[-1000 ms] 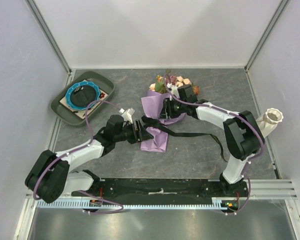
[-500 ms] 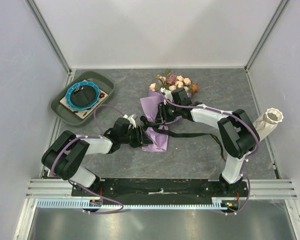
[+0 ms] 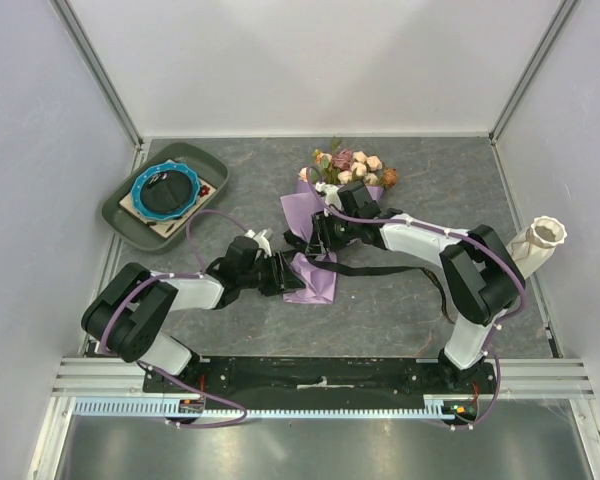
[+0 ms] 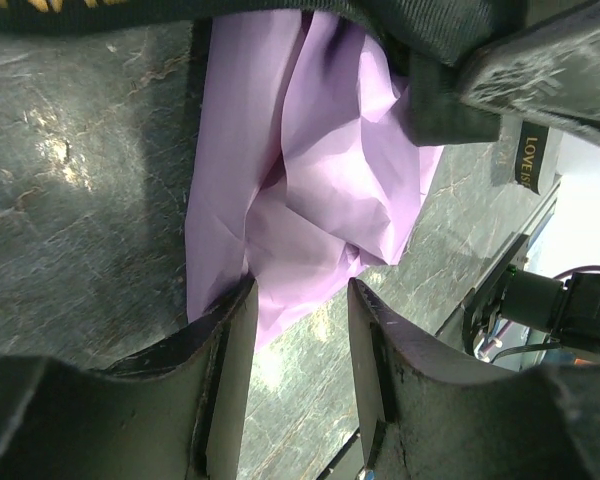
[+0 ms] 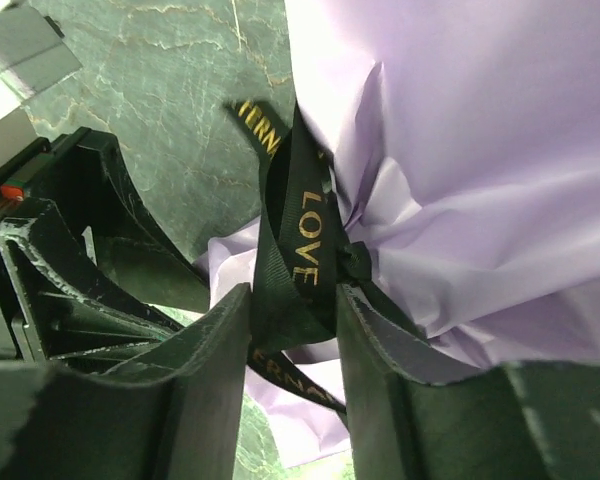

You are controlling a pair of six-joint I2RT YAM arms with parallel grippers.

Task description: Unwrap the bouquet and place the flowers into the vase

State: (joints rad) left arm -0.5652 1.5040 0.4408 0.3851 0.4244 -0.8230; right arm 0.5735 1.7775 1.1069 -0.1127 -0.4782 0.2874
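The bouquet (image 3: 320,215) lies on the table, its flowers (image 3: 347,166) at the far end and its lilac paper (image 3: 310,280) pointing toward me. The black ribbon (image 3: 380,268) trails off to the right. My left gripper (image 3: 286,273) is partly shut at the paper's narrow end. In the left wrist view the paper (image 4: 310,170) just reaches the gripper (image 4: 300,290) and touches one fingertip (image 4: 235,310). My right gripper (image 3: 321,236) is partly shut at the tie. A ribbon loop (image 5: 305,230) lettered LOVE sits between that gripper's (image 5: 293,295) tips. The vase (image 3: 540,240) leans at the far right.
A dark green tray (image 3: 120,215) holding a blue-rimmed ring (image 3: 166,189) stands at the back left. White walls and metal posts close in the table on three sides. The ribbon's tail (image 3: 442,295) runs close to the right arm's base.
The left arm has folded in, its gripper narrowing at the paper's end. The right gripper has shifted slightly left onto the tie and its jaws have narrowed a little.
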